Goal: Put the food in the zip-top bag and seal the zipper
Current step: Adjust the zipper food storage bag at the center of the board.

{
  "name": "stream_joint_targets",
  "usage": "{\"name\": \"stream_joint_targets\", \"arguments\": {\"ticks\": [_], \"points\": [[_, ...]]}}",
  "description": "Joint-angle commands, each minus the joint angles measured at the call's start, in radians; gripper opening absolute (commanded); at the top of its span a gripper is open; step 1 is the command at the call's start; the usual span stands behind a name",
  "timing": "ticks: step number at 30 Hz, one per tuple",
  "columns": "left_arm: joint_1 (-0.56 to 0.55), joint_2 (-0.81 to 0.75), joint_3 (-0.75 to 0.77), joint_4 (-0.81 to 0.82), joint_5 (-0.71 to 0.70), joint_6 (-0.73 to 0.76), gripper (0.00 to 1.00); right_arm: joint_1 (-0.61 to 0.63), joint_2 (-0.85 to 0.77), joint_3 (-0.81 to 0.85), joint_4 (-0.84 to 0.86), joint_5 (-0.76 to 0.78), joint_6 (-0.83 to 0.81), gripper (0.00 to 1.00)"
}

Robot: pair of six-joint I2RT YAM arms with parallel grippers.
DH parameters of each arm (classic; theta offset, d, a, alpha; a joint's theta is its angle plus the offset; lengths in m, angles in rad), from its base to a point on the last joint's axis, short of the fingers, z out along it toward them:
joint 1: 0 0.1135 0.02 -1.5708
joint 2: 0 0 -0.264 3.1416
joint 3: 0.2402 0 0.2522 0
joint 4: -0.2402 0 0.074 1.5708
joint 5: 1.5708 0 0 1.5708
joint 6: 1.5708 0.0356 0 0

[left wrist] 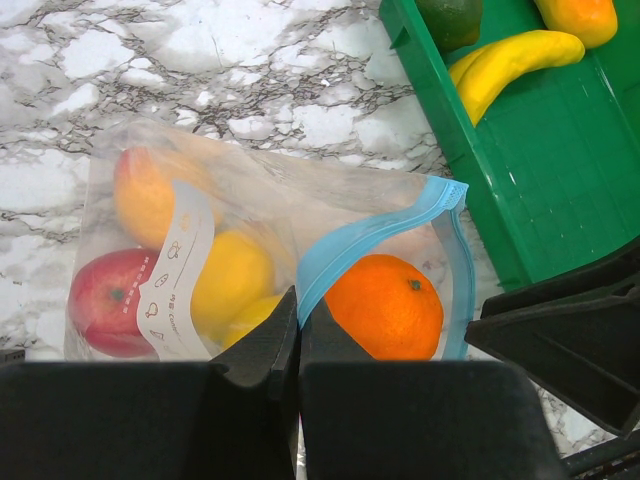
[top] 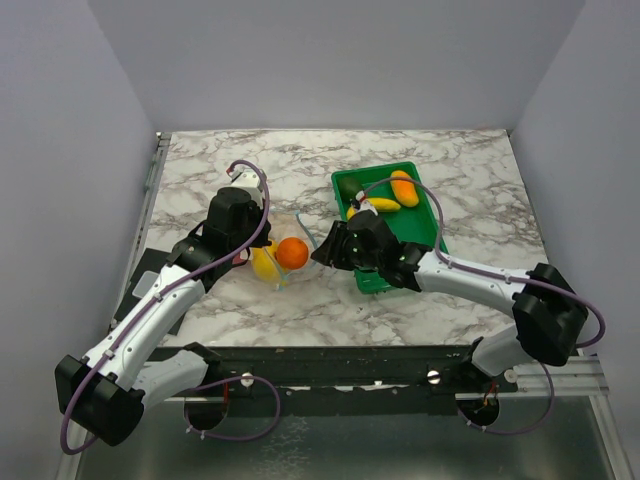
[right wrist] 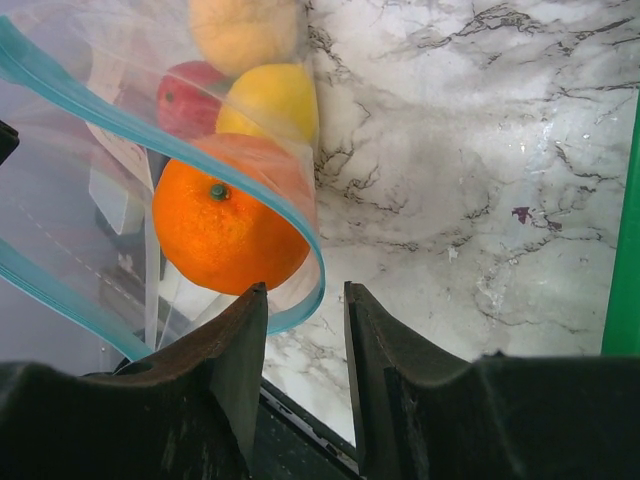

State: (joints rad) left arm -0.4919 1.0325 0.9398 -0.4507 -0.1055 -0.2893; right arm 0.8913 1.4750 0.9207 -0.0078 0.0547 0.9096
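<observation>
1. The left claw (left wrist: 298, 312) has its fingers pressed together, pinching the lip of the clear crinkly zip-top bag (left wrist: 330, 200) at its light blue zipper strip (left wrist: 380, 228).
2. The right claw (right wrist: 305, 295) has its fingers apart and empty, just outside the bag's mouth.
3. Already bagged are a round orange (left wrist: 385, 305) at the mouth, with a yellow lemon (left wrist: 232, 275) and a red piece (left wrist: 105, 295) deeper in.
4. A yellow banana (left wrist: 515, 60) and a dark green piece (left wrist: 450, 18) wait in the green plastic tray (left wrist: 540, 170). The zipper gapes open, so the task looks roughly half done.
</observation>
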Motion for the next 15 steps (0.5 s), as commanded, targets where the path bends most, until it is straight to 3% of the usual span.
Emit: {"name": "stream_joint_targets", "arguments": {"ticks": [1,15], "points": [[0.002,-0.012,-0.013,0.01,-0.01,0.009,0.0,0.008,0.025,0.004,0.04,-0.004,0.014,0.41],[0.003,-0.013,-0.013,0.01,-0.008,0.008,0.0,0.009,0.1,0.037,0.069,-0.012,0.025,0.33]]}}
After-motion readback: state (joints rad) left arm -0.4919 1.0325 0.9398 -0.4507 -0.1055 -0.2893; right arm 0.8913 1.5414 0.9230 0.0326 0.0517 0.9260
